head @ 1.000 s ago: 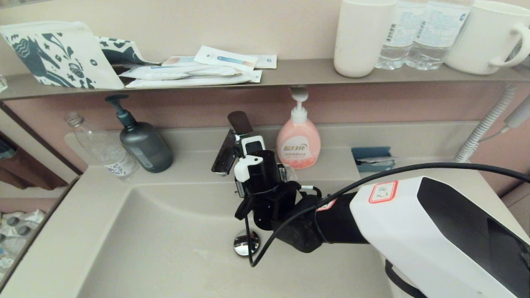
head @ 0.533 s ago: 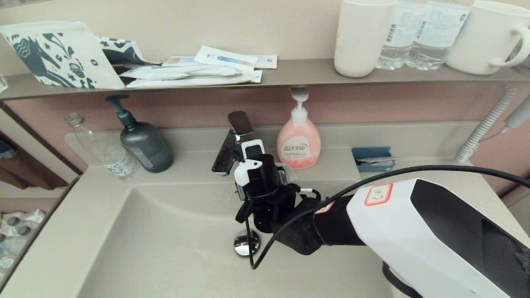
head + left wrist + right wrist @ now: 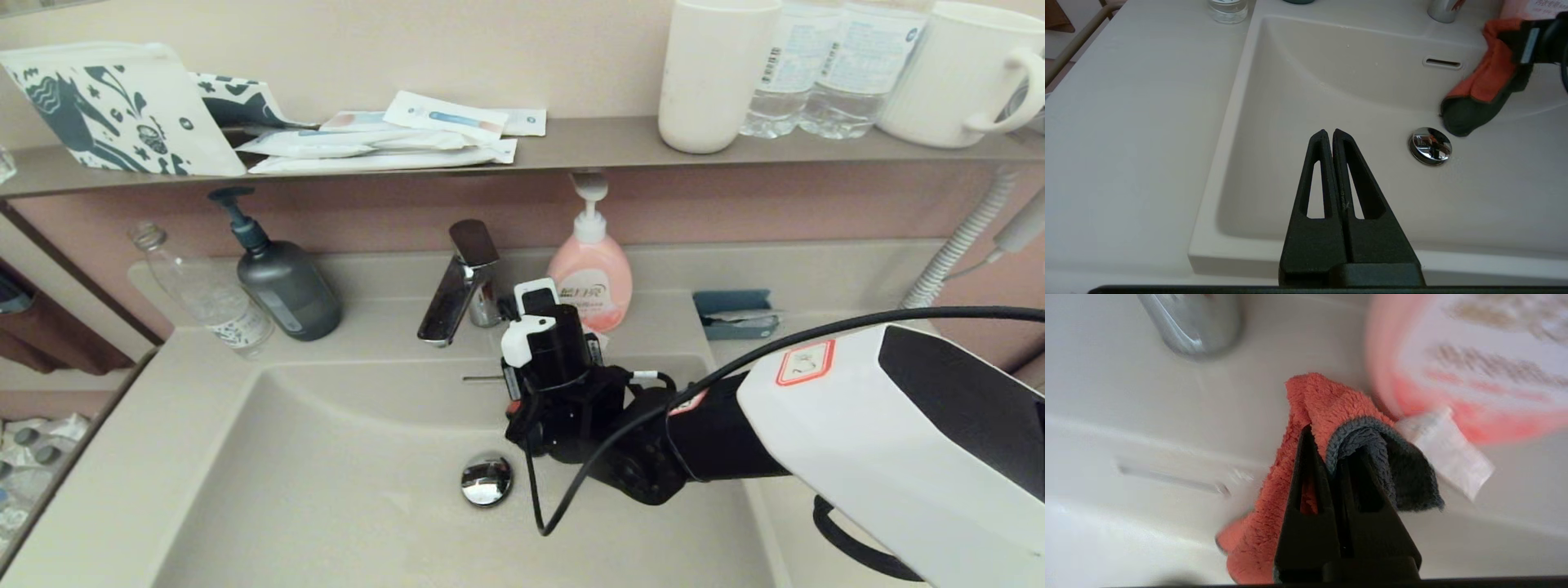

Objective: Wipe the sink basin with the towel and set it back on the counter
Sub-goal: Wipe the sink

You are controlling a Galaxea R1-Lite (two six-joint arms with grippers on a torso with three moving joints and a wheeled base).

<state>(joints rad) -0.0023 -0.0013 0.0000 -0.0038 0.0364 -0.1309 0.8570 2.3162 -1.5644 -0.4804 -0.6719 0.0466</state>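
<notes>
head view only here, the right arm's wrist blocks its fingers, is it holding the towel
Observer: Yes. In the right wrist view the right gripper is shut on the small red-orange and dark grey microfibre towel.
Operator: is the towel touching the basin
Observer: The left wrist view shows it hanging from the gripper, its dark lower end low over the back slope of the wide beige sink basin, beside the round chrome drain plug. Contact cannot be told.
Operator: where's the left arm
Observer: Its own camera shows the left gripper shut on nothing, above the basin's front rim.
</notes>
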